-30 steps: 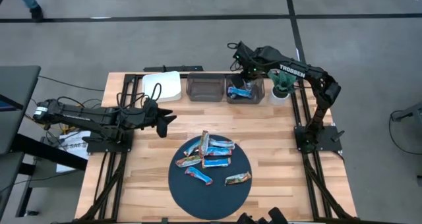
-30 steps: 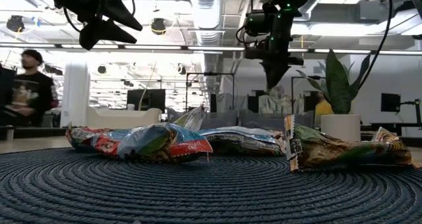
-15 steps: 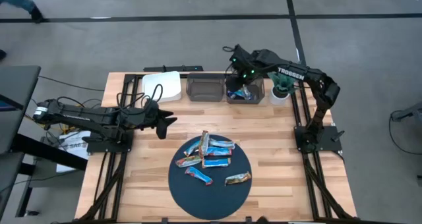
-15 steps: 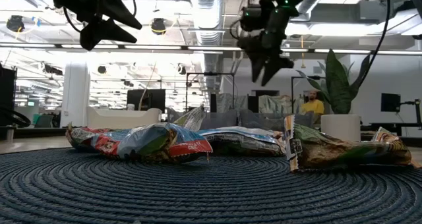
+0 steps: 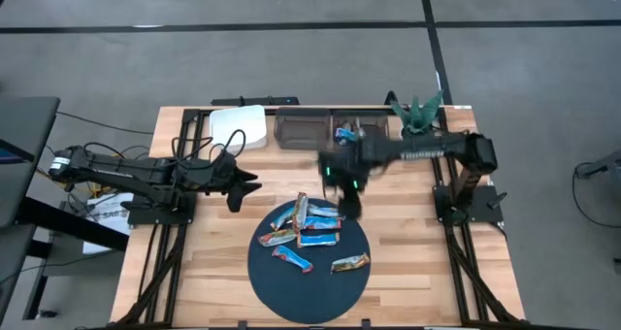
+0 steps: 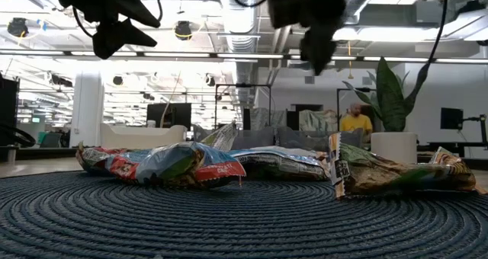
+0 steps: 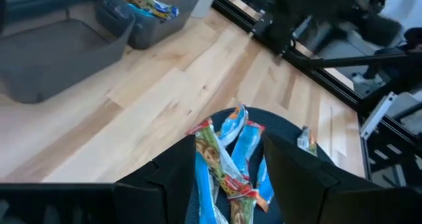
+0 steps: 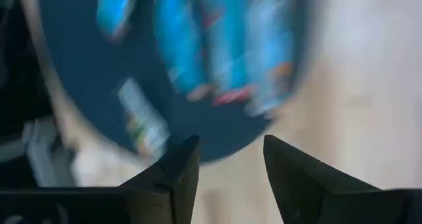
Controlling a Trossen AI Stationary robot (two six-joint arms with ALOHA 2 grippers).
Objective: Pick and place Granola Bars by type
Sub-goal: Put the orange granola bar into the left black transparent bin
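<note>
Several granola bars (image 5: pixel 309 223) in blue, red-orange and tan wrappers lie flat on a round dark blue mat (image 5: pixel 310 291); one (image 5: pixel 350 263) lies apart at the mat's right. More bars (image 7: pixel 148 1) lie in the right grey bin (image 7: pixel 173 13). My right gripper (image 5: pixel 346 202) hangs open above the mat's far edge, holding nothing; its wrist view shows the bars (image 8: pixel 217 46) blurred beyond the open fingers (image 8: pixel 231 165). My left gripper (image 5: pixel 245 182) waits open, raised, left of the mat, and its wrist view looks down on the bar cluster (image 7: pixel 227 165).
At the table's far edge stand a white container (image 5: pixel 240 126), an empty grey bin (image 5: pixel 300 129), the bin with bars and a potted plant (image 5: pixel 417 114). Bare wood lies between bins and mat. A person (image 6: pixel 352 120) stands in the room behind.
My right gripper has opened above the right bin, then swung toward the table's near edge and left, to above the mat's far edge. The bars on the mat have not moved.
</note>
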